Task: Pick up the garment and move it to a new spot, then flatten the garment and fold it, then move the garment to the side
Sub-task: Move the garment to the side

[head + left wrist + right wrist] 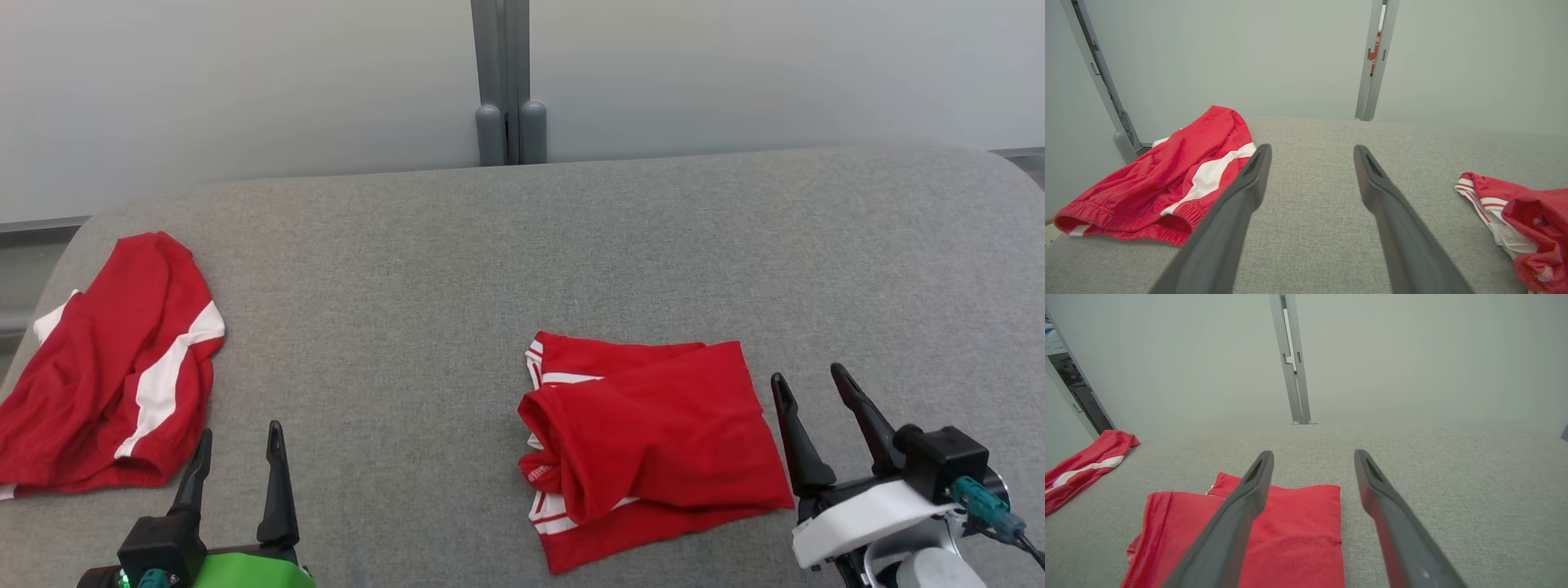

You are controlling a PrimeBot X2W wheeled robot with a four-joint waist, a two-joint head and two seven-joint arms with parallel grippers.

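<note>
At the near edge of the grey cloth-covered table point(408, 286), the left hand point(239, 430) sits low on the left with its two dark fingers spread apart and holding nothing. In the left wrist view the left hand point(1312, 150) has bare grey cloth between its fingers. The right hand point(808, 376) sits low on the right, likewise spread wide and empty. Just beside the right hand, on its inner side, lies a folded red garment point(661, 425), roughly rectangular, with white-striped trim showing along its left edge. Its right edge is close to the hand's nearer finger, but the two do not touch. In the right wrist view the right hand point(1313, 454) hovers over this folded red garment point(1298, 531), whose far right corner sits between the fingers. From the left wrist it appears off to the right point(1531, 212), well apart from that hand. Just beyond and outside the left hand, a second red garment point(98, 367) with a broad white stripe lies loosely heaped at the table's left edge point(1167, 179) point(1081, 465). Beyond the table stands a pale wall point(245, 82) with a grey post point(510, 82).
</note>
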